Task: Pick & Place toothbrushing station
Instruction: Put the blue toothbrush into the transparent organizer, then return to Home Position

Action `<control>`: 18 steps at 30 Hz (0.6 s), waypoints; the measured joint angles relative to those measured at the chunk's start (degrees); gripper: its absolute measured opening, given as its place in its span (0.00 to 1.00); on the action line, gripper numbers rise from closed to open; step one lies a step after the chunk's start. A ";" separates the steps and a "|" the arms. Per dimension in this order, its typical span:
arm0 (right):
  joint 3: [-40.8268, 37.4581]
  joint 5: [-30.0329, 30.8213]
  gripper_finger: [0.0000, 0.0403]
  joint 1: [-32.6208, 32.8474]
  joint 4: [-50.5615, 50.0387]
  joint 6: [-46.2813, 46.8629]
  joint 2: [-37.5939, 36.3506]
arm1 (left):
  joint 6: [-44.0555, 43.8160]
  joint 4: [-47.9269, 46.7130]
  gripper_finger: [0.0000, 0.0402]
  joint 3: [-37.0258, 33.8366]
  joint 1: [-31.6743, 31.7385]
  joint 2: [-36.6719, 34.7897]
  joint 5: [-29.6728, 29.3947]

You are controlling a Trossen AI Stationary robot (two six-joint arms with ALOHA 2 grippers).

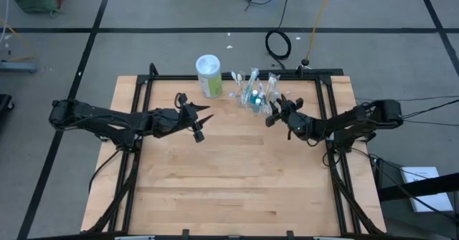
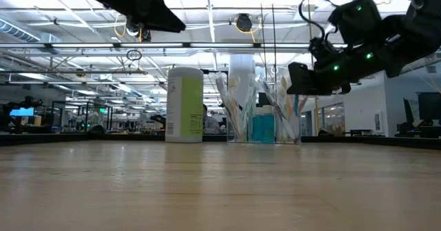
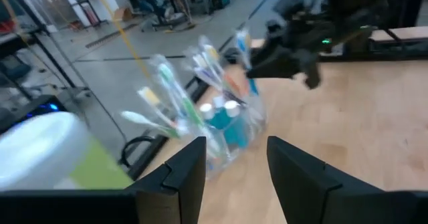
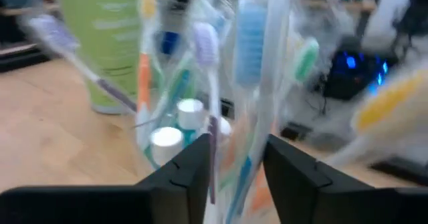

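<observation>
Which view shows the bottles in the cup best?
The low view: the teal bottles stand upright inside the clear cup. Both wrist views blur them; the high view shows only white caps and a teal speck.

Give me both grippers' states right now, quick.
Left gripper: open, holding nothing.
Right gripper: open, right at the cup of toothbrushes.

Two dark jointed arms, green lights, black fingers (image 3: pixel 180 177)
</observation>
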 joint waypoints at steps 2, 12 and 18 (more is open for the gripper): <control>0.02 -0.02 0.34 1.45 -1.48 -4.45 -2.81 | 0.67 -2.07 0.40 0.00 0.00 -2.53 -1.07; 0.01 0.20 0.40 16.54 -15.76 -19.15 -28.71 | -2.63 -24.05 0.40 0.03 0.00 -27.29 -2.95; 0.07 0.05 0.38 26.16 -22.39 -19.87 -44.33 | -3.60 -29.73 0.40 -2.82 -0.28 -41.81 -1.36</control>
